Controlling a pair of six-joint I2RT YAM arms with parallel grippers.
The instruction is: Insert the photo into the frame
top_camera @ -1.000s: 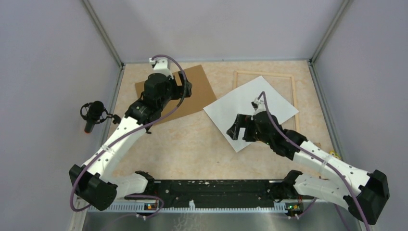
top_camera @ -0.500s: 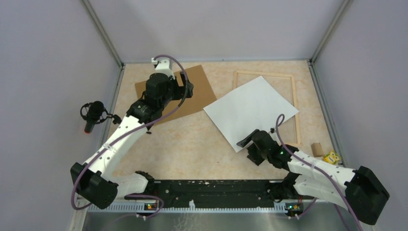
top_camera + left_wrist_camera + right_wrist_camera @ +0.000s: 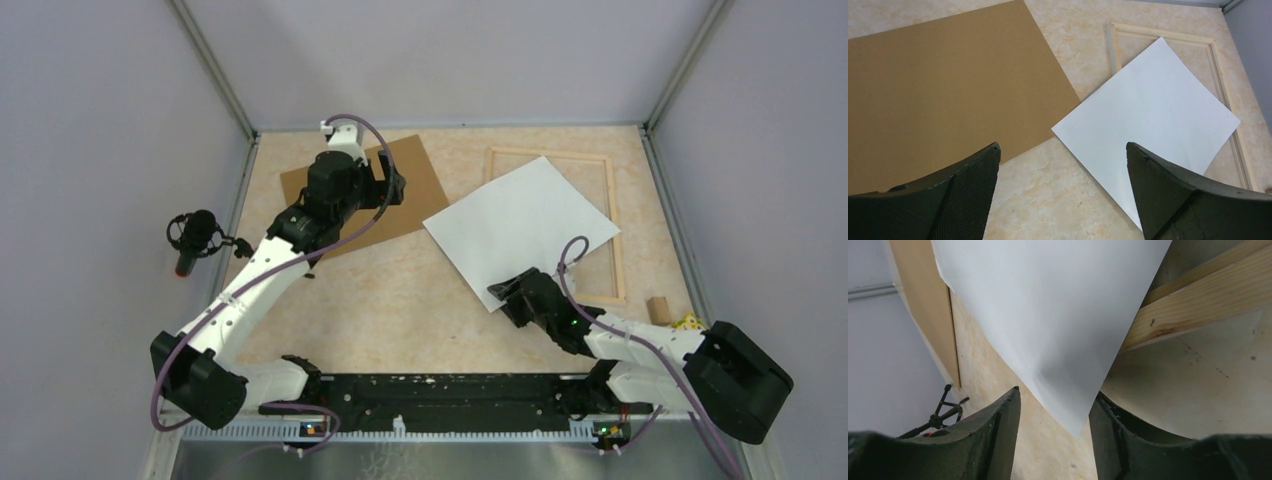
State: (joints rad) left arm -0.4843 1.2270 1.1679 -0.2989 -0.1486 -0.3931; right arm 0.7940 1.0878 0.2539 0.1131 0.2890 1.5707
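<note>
Left tool (image 3: 1062, 146) hadn't moved: jaws wide apart, nothing in them, hovering over the brown backing board (image 3: 415, 185) at the far left of the counter (image 3: 400, 290). Photo (image 3: 520, 225) sat where it was too: white back up, skewed, lying across the frame (image 3: 550, 152), with its left and near corners sticking out past the strips over the counter.

All the change was on the right. Right tool (image 3: 505, 293) came off the middle of the photo, dropped low at its near corner and started narrowing its jaws. Wrist view showed that corner between the two fingers (image 3: 998, 430) with a gap visible, so not pinched yet. Reads as setting up a corner grab to square the print into the frame.

Frame held only that crooked part of the photo, not seated. Wooden block (image 3: 657, 308) and a small yellow item (image 3: 688, 323) lay near right, outside the frame.
</note>
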